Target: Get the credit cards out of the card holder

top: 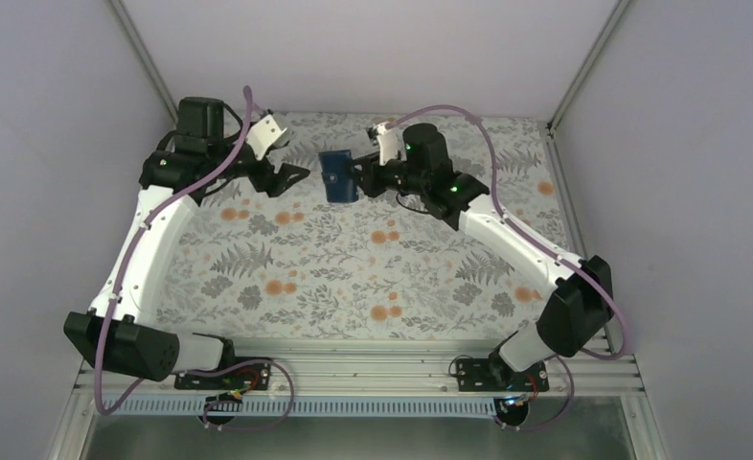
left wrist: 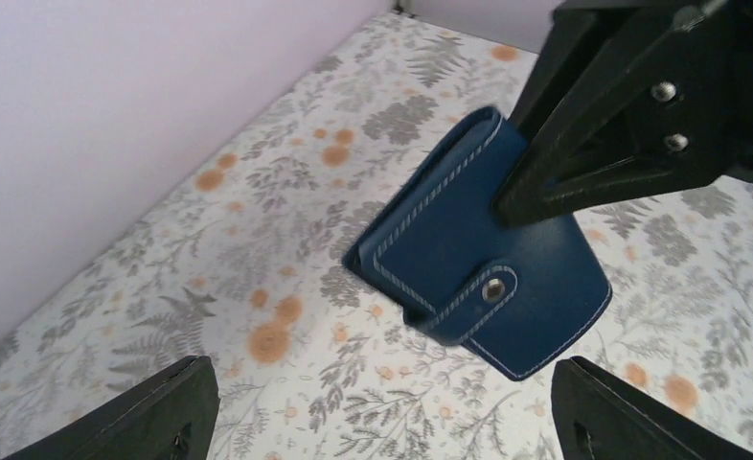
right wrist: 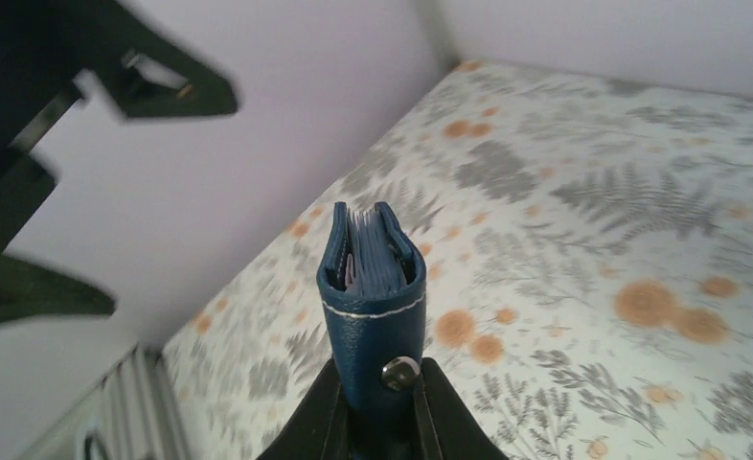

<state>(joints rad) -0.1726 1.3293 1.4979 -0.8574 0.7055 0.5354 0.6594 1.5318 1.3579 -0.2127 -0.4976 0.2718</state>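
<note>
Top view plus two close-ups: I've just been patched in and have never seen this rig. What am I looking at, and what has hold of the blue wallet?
The top view looks down from above and behind two robot arms bolted at the near edge of a flower-patterned table: the left arm and the right arm. The other two pictures come from a camera on each wrist, so each shows its own fingers at the bottom. The right fingers are shut on the navy card holder, gripping it beside its snap. The left fingers are spread open, facing the holder and touching nothing. The tab is snapped shut, and no loose card shows.
</note>
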